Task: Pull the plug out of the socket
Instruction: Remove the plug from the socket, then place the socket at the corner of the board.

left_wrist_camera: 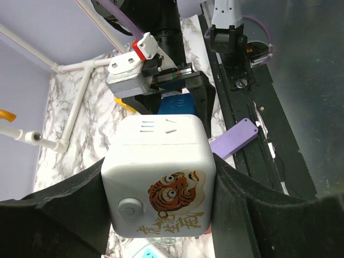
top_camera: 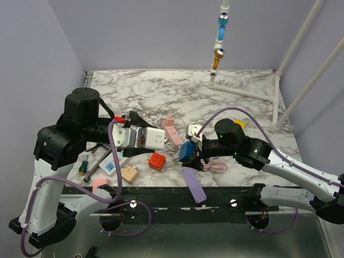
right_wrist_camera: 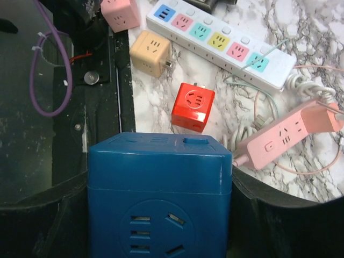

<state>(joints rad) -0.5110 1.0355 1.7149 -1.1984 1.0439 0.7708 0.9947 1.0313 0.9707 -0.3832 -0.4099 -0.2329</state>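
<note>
My left gripper (top_camera: 152, 138) is shut on a white cube socket (top_camera: 154, 139). In the left wrist view the cube (left_wrist_camera: 160, 177) carries a tiger sticker and sits between my black fingers (left_wrist_camera: 236, 209). My right gripper (top_camera: 188, 151) is shut on a blue cube plug adapter (top_camera: 186, 151), which fills the right wrist view (right_wrist_camera: 159, 199) with a socket face towards the camera. In the top view the two cubes are a short gap apart above the table's front middle. The blue cube (left_wrist_camera: 174, 103) shows just beyond the white one.
A red cube (right_wrist_camera: 192, 106), a tan cube (right_wrist_camera: 151, 52), a pink cube (right_wrist_camera: 121, 12), a white power strip (right_wrist_camera: 220, 38) and a pink power strip (right_wrist_camera: 290, 131) lie on the marble table (top_camera: 161, 91). A purple flat piece (top_camera: 193, 184) overhangs the front edge. A white frame (top_camera: 279, 80) stands at the back right.
</note>
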